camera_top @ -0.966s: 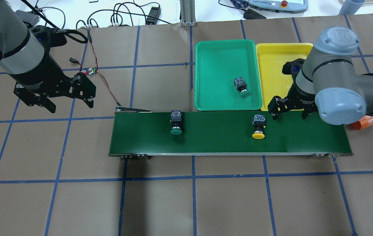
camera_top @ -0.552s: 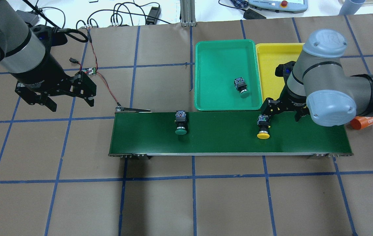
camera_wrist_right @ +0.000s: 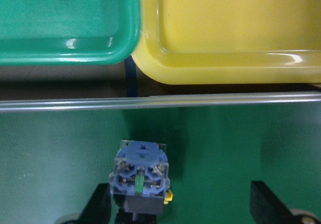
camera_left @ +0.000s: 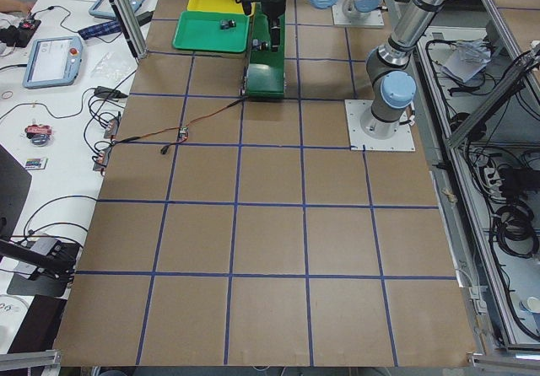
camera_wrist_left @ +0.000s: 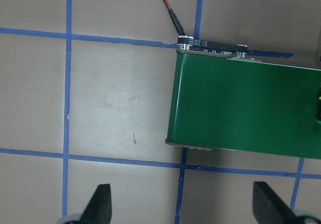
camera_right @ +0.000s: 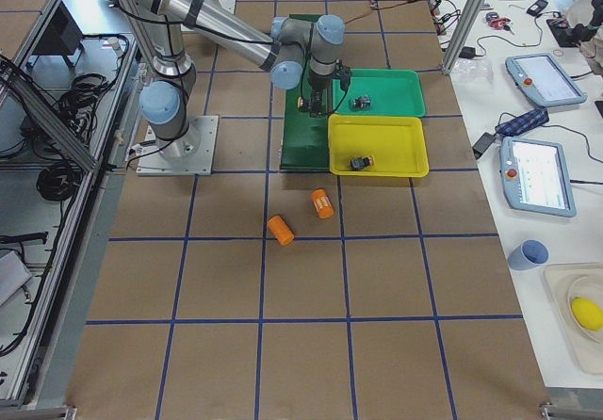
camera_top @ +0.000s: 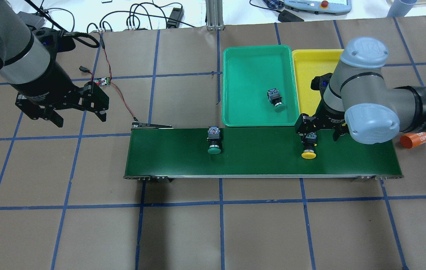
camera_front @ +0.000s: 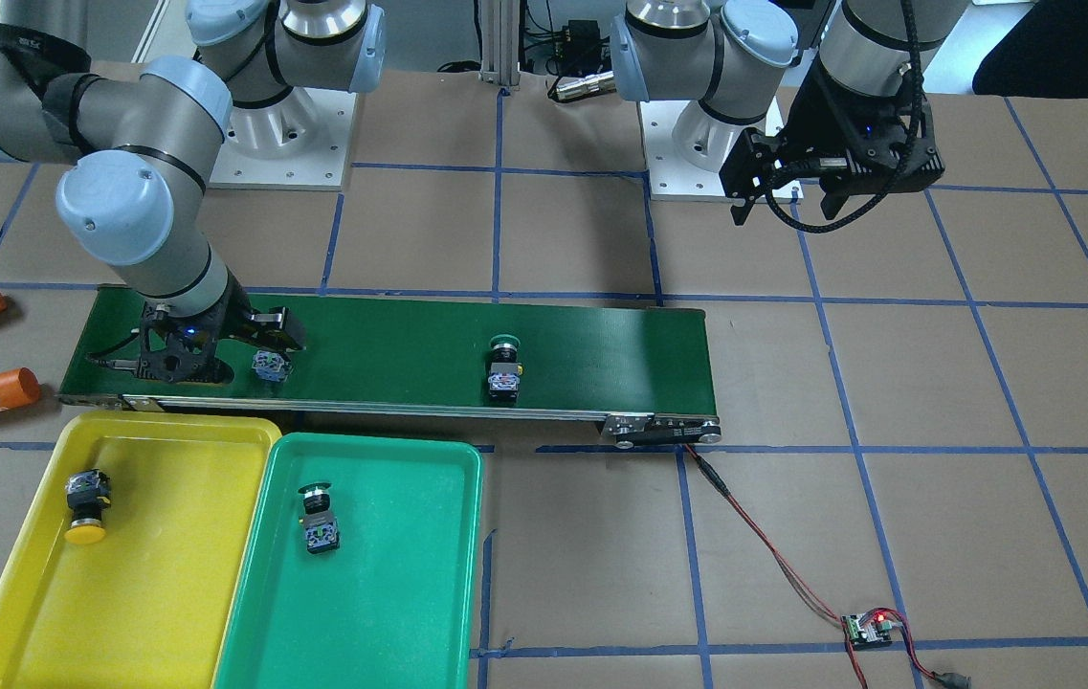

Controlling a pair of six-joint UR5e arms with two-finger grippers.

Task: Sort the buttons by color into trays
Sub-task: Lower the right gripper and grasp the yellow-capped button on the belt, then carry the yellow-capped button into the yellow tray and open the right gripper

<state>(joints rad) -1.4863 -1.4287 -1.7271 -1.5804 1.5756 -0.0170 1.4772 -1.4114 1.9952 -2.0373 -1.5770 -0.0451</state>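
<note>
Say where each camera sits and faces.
Front-facing: across the table, facing the robot; both bases, both arms.
Overhead: behind the robot, looking forward and down; both arms.
Exterior left: table end at the robot's left, looking along it; both arms.
Exterior right: opposite end; both arms.
Left wrist: down on the long dark-green conveyor belt's end; own fingertips.
Right wrist: down on a yellow-capped black push-button switch; own fingertips.
Shared: front-facing and overhead show the shallow green plastic tray.

Right arm [camera_top: 370, 112] low, jaws spread; left arm [camera_top: 21, 63] high, jaws spread.
</note>
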